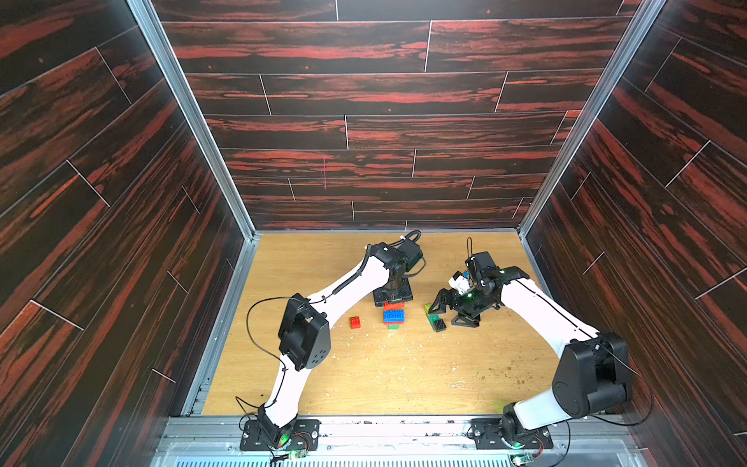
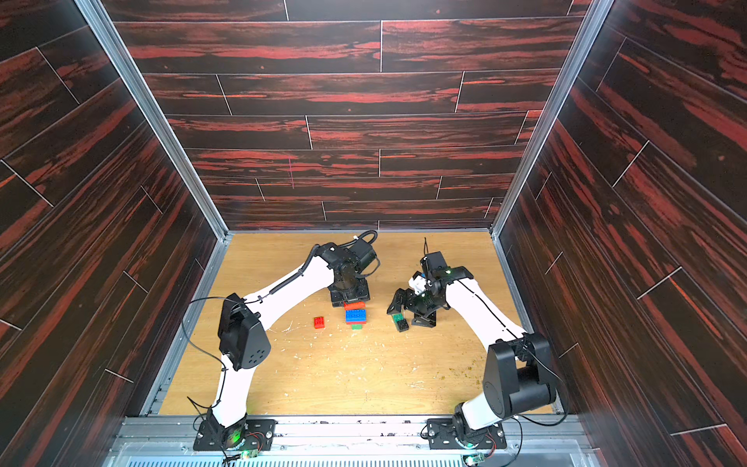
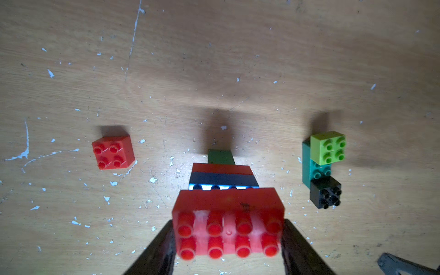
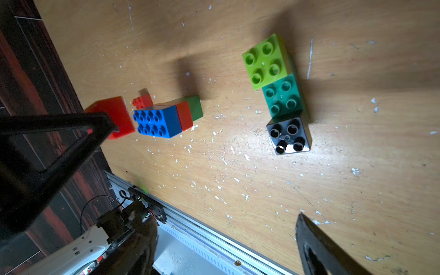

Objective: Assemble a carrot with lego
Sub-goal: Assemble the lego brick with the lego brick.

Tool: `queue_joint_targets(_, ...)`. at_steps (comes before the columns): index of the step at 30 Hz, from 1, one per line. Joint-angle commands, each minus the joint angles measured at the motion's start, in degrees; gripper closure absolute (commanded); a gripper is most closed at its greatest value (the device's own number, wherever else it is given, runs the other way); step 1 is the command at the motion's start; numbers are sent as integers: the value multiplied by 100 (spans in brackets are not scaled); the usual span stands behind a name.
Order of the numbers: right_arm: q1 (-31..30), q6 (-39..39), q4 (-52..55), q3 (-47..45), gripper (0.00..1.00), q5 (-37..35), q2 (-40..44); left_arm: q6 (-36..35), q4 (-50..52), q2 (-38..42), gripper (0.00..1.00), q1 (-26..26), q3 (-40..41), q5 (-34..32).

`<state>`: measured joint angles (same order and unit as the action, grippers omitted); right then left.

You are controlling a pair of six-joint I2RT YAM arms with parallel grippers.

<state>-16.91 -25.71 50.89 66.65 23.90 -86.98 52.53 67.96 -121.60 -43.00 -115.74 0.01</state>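
Lining three sides of the cell, dark plank panelling (image 1: 364,101) streaked with red fills the upper half of the frame in both top views; bare aluminium posts (image 1: 190,117) run down to the two rear corners; the light wooden table (image 1: 364,384) lies in the lower middle, scuffed and strewn with pale flecks (image 1: 388,347), with greenish crumbs (image 1: 505,370) toward its lower right; a metal rail (image 1: 404,428) along the bottom edge carries both arm bases.

Near the centre of the table stands the part-built carrot (image 1: 393,316), a short upright stack with green at the foot, then red, then a blue brick with its studs bare.
- The left gripper (image 3: 227,228) is clamped on a red oblong brick (image 3: 228,207), one finger on each short end; the brick hangs just over the blue studs, with a lit gap between them.
- A small red brick (image 3: 113,152) sits alone on the wood, left of the stack in the top views.
- Right of the stack lies a teal bar (image 4: 283,97), with a lime brick (image 4: 264,60) on one end and a black brick (image 4: 288,135) on the other.
- The right gripper (image 4: 208,171) hangs above this bar with its jaws spread wide, touching none of the bricks.
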Motion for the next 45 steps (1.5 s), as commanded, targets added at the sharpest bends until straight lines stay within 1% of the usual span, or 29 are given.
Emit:
queue_joint_targets(1, 90, 110, -50, -152, 8, 287, 232, -6, 267, -22, 53, -75, -207, -23)
queue_joint_targets(7, 226, 176, -133, -276, 8, 491, 260, -110, 516, -74, 53, -138, -225, -27)
queue_joint_targets(24, 378, 293, -106, -276, 8, 565, 199, -248, 259, -92, 53, -226, 63, -272)
queue_joint_targets(45, 391, 288, -78, -311, 8, 545, 215, -340, -44, -97, 53, -227, 387, -270)
